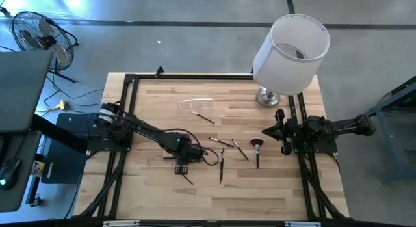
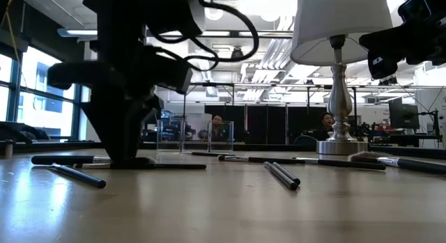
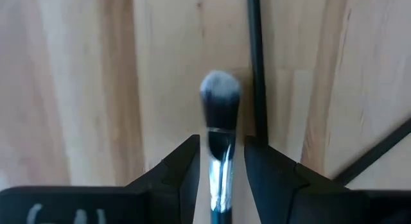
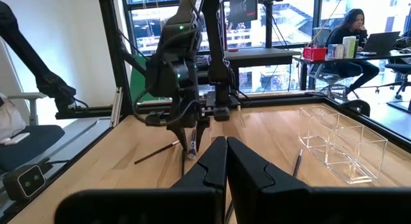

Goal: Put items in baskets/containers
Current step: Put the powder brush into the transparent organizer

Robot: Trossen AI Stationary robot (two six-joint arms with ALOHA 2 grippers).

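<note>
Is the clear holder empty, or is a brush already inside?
Empty: the clear holder shows only bare walls; brushes lie on the table.

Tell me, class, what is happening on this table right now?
The left gripper is down at the wooden table, its fingers on either side of a makeup brush with a silver ferrule, apparently about to pick it up. Other brushes lie scattered across the middle of the table. The clear holder sits apart from them, with nothing visible inside it. The right gripper waits shut at the table's right edge, near the lamp.
</note>
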